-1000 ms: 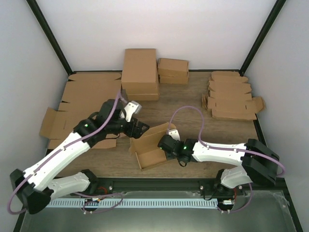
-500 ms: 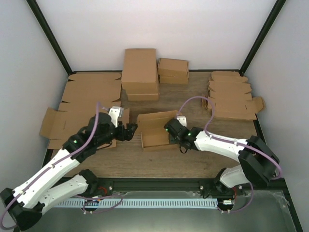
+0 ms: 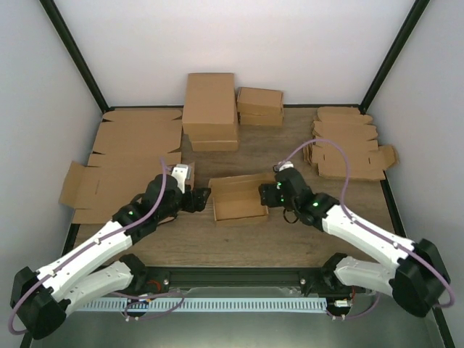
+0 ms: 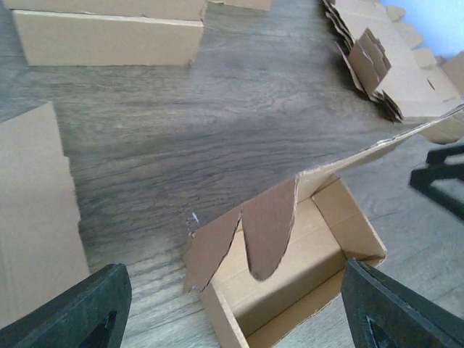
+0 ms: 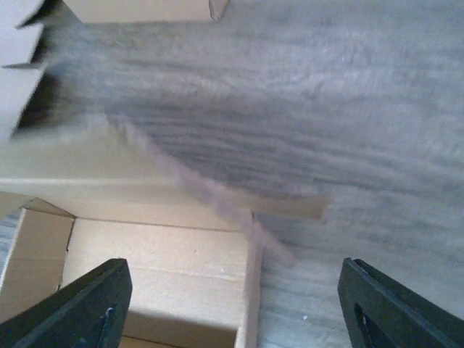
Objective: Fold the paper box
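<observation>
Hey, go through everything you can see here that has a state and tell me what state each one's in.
paper box: partly folded, tray walls up, lid open.
left end effector: open, empty, beside the box.
right end effector: open, empty, at the box's other end.
folded boxes: closed, stacked at the back.
large cardboard sheets: flat, unfolded.
small blanks: flat, unfolded, piled.

Robot arms: two, a left arm [image 3: 87, 250] and a right arm [image 3: 362, 232]. One small open paper box [image 3: 239, 199] between them. At the back, what looks like four closed boxes: a big pair [image 3: 210, 101] and a smaller pair [image 3: 259, 101], each stacked. On the left, at least two large flat cardboard sheets [image 3: 134, 138]. On the right, one pile of cut blanks [image 3: 348, 141], too layered to count.
</observation>
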Robot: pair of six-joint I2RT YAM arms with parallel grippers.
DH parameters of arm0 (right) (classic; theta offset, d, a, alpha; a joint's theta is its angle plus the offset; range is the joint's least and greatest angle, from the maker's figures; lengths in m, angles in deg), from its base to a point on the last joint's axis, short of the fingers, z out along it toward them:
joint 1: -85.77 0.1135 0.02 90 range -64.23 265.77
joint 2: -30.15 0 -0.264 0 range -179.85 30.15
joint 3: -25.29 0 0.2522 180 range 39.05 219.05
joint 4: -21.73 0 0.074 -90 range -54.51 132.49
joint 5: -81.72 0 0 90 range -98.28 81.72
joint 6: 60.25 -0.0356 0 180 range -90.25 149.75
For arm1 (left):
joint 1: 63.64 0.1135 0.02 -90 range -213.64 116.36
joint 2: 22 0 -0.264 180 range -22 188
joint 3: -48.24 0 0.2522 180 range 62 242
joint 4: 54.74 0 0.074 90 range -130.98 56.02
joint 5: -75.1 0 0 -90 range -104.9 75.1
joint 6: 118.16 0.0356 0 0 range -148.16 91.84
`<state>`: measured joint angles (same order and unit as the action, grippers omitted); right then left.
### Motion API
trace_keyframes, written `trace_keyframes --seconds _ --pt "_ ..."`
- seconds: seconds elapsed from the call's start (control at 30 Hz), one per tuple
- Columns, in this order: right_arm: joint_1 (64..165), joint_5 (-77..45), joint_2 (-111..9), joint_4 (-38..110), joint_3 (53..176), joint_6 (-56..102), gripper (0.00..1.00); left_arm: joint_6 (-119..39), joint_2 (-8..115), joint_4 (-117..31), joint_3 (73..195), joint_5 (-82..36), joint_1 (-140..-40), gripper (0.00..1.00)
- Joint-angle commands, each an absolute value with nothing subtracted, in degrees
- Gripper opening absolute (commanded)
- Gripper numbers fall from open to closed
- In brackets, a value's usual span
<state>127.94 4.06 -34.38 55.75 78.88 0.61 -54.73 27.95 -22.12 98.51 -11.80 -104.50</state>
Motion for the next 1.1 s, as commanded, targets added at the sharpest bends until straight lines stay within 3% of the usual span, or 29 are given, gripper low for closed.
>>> trace_keyframes --seconds 0.0,0.1,0.23,0.6,0.8,1.07 --pt "120.7 -5.0 -29.2 54.2 78.6 8.6 0.85 -52.9 30.7 -27.5 98.5 -16.1 -104.6 0.80" --pt "118.2 -7.9 -28.1 53.3 79.0 14.4 0.94 -52.8 32.0 -27.6 99.1 -15.8 -104.9 0.78" --pt "116.9 -9.3 -30.4 52.8 81.3 20.6 0.95 -52.6 32.8 -27.6 98.6 -15.5 -105.0 0.78" --pt "115.8 -14.4 -37.0 50.0 85.1 28.6 0.80 -51.3 36.7 -25.6 101.1 -12.5 -105.1 0.73" --pt "114.6 -16.9 -41.3 51.1 88.5 25.6 0.79 -49.5 36.7 -26.2 101.0 -14.3 -105.1 0.75" --pt "113.0 -18.7 -43.8 53.0 91.6 26.3 0.77 -48.8 41.2 -25.8 102.0 -10.8 -105.1 0.62"
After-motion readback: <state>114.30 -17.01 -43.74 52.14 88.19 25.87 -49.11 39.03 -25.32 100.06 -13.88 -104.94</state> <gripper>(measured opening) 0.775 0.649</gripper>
